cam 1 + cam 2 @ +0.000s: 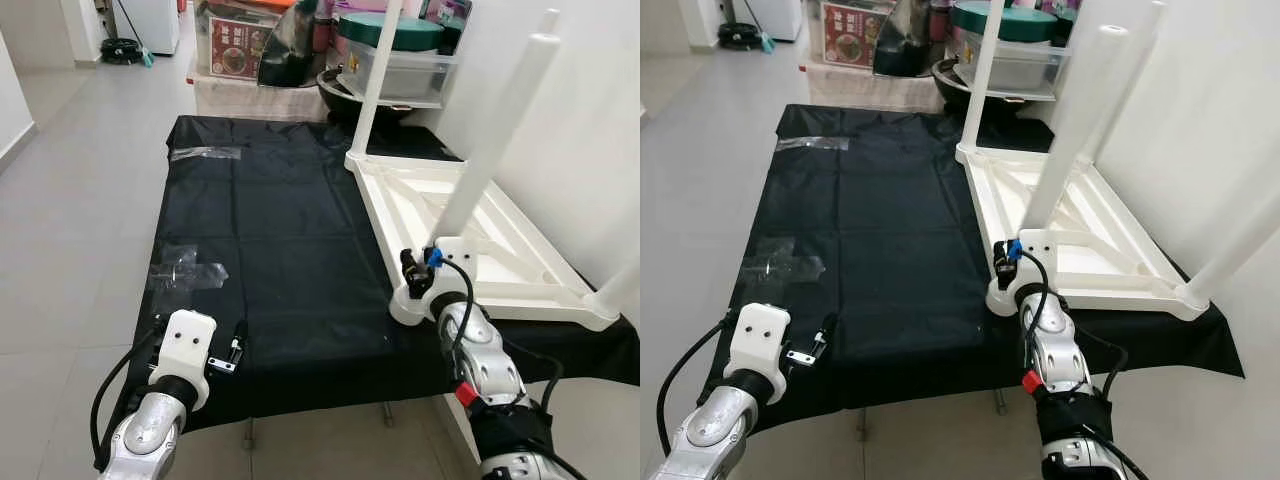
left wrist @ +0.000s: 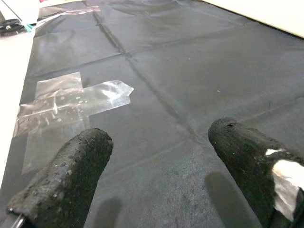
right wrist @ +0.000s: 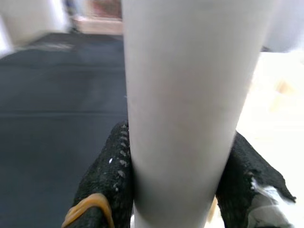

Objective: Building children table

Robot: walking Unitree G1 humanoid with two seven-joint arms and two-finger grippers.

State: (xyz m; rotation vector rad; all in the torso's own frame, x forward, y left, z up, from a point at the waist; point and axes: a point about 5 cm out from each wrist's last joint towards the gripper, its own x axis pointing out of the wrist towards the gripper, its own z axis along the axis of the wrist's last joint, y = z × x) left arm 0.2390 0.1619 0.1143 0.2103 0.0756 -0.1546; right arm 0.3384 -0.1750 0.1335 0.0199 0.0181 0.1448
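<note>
White table (image 1: 470, 235) & legs, black cloth (image 1: 270, 250).

White plastic children's table (image 1: 480, 235), inverted, underside up, resting on black cloth-covered bench (image 1: 270, 260) at its right side, beside the wall. Ribbed underside with diagonal braces visible. Four round white legs fitted at corners: near-left leg (image 1: 495, 135) tilted rightward, far-left leg (image 1: 375, 80) nearly upright, near-right leg (image 1: 622, 285) leaning right. Near-left leg clamped at its base between the black fingers (image 3: 111, 175) of the right hand (image 1: 418, 272).
</note>
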